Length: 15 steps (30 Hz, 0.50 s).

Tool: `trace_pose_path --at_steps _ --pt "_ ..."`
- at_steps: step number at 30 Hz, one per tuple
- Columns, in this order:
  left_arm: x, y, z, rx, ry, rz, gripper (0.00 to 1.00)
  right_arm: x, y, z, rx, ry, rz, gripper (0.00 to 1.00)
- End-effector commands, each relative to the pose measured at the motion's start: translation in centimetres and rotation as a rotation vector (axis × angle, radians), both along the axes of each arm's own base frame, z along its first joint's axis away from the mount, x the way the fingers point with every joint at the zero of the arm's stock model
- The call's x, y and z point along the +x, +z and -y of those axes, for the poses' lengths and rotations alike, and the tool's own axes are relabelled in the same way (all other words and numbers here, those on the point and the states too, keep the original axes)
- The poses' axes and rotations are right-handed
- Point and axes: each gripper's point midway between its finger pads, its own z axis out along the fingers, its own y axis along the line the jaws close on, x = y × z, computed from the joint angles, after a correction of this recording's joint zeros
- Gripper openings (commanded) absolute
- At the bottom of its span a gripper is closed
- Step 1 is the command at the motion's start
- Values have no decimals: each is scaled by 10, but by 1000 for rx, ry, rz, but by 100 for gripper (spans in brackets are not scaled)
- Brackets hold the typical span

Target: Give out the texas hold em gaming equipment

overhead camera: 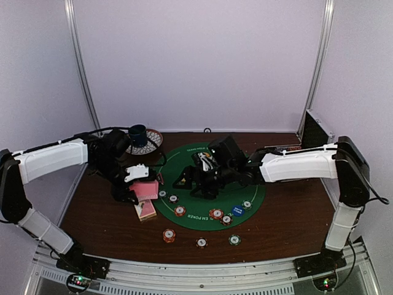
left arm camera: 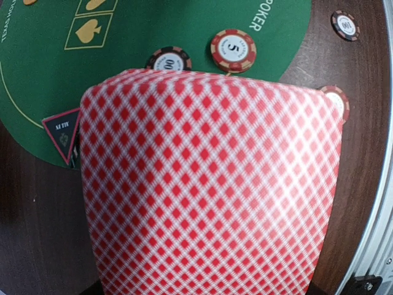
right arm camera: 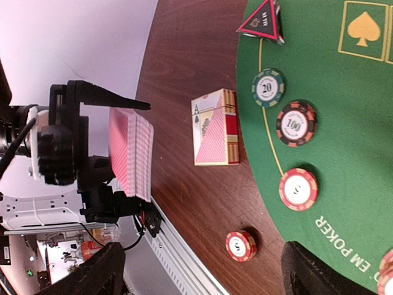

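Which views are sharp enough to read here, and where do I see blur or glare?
Left wrist: the held pink-backed cards fill the frame, sharp but with glare at the right; the red chip behind reads clearly. Right wrist: card box and poker chips crisp, white wall bright at upper left. Top external: even light, no glare, green mat lettering too small to read.

card stack (left arm camera: 209, 184): red-and-white diamond backs, squared up, held clear of the table beside the green mat (overhead camera: 178, 161).
card box (right arm camera: 215, 127): flat on the wood, just left of the mat.
triangular marker (right arm camera: 261, 19): black, red-edged, at the mat's left rim.
blue button (overhead camera: 237, 210): flat on the mat, between striped chips.
loose chips (overhead camera: 202, 242): three lie singly on the wood off the mat's near edge.
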Motion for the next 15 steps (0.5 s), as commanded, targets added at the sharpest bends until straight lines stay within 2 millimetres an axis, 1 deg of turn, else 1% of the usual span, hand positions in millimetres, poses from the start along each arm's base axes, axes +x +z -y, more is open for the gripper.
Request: trace_pose_path --at_steps 1,4,7,10,15 --pt "1 28 15 -63 -2 39 0 6 36 -37 228 44 -51 91" --pt "3 41 21 -89 3 43 0 9 37 -46 289 40 -87 89" --pt "3 46 25 -97 -1 40 0 10 37 -52 329 42 -113 88" --pt "2 49 28 -93 -11 48 0 11 40 -57 378 45 -131 88" --pt "2 48 29 -83 -20 48 0 9 38 -59 428 49 -166 85"
